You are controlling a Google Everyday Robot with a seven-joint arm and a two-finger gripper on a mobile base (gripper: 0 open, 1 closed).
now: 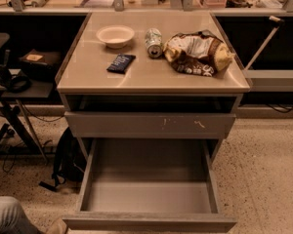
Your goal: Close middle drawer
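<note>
Middle drawer [149,196] is standing pulled fully out beneath the scratched drawer front [149,125]. Cabinet top [151,77] is bearing a chip bag [198,53], bowl [115,35], can [154,42] and dark packet [121,63]. Gripper is lying outside the view, so its state cannot be told.

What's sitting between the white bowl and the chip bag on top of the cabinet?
A can lying on its side, seen in the camera view; the claw is out of frame.

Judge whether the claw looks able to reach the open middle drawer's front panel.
Probably yes: the claw is out of view, but the middle drawer stands pulled out, its front panel visibly unblocked; a knee sits off left.
</note>
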